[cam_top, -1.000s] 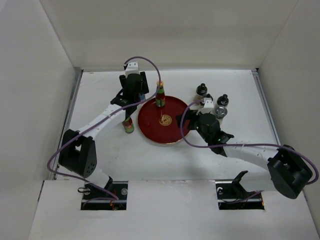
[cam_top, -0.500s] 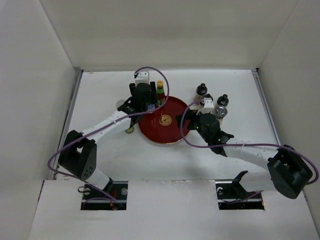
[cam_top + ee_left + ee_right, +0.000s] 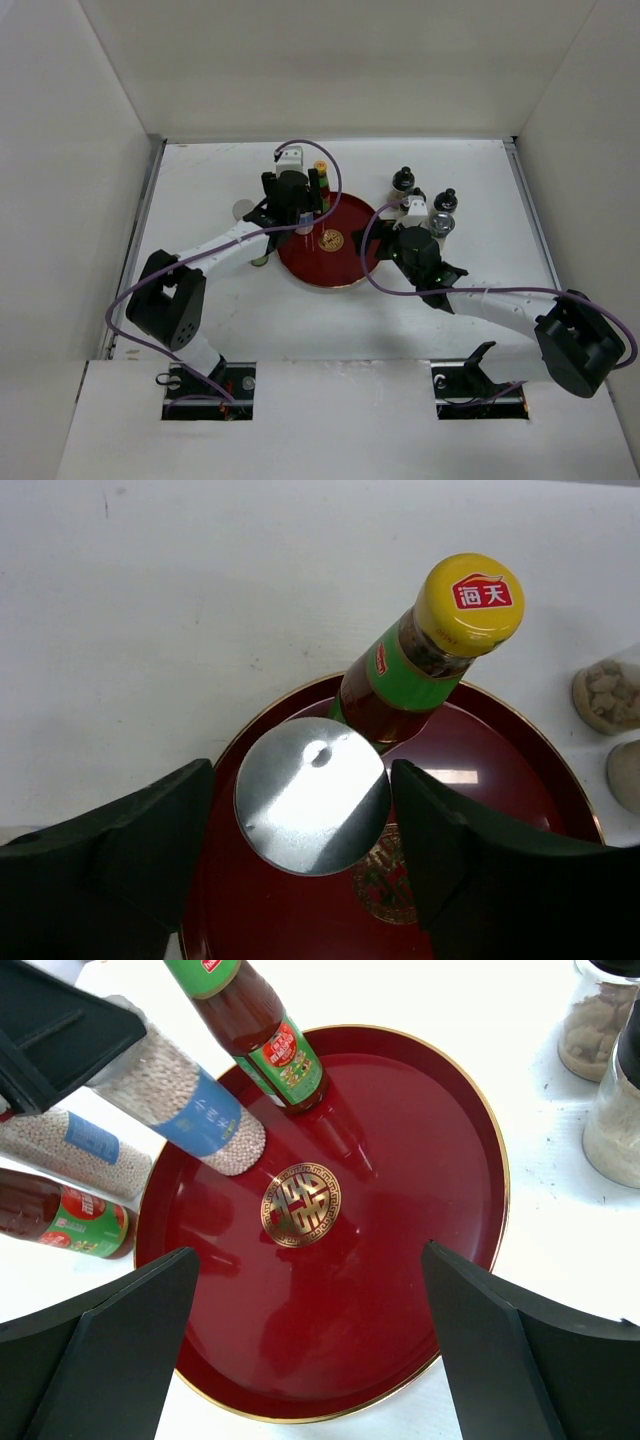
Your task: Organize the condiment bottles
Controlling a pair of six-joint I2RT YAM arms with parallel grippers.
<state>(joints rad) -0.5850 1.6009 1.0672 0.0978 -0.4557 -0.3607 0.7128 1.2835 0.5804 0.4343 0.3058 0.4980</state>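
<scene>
1. Top external view: from where I stand, the red plate [image 3: 345, 262] lies mid-desk [image 3: 480, 300]. A green-red bottle [image 3: 320, 180] stands upright at its far rim. The left end effector [image 3: 301, 215] reaches over the plate's far-left part, just beside that bottle. The right end effector [image 3: 392, 243] hangs at the plate's right rim. A cluster of cruets [image 3: 403, 180] stands on the desk just beyond that end effector, off the plate. A second green-red bottle [image 3: 258, 262] peeps out from under the left arm, beside the plate's left rim.

2. Left wrist view: the silver lid of a shaker [image 3: 312, 795] sits between the two black fingers [image 3: 130, 850], over the plate. One finger meets the lid's edge, and a sliver of red shows on the other side. I cannot tell whether the shaker is gripped. The yellow-capped green-red bottle rises just behind it, inside the rim.

3. Right wrist view: the right end effector is spread wide with nothing between its fingers, and the gold emblem [image 3: 302, 1205] lies below. The blue-labelled shaker stands on the plate near the emblem, close beside the green-red bottle. A second shaker [image 3: 70, 1145] and the second green-red bottle are on the desk off the plate, at the picture's left edge.
</scene>
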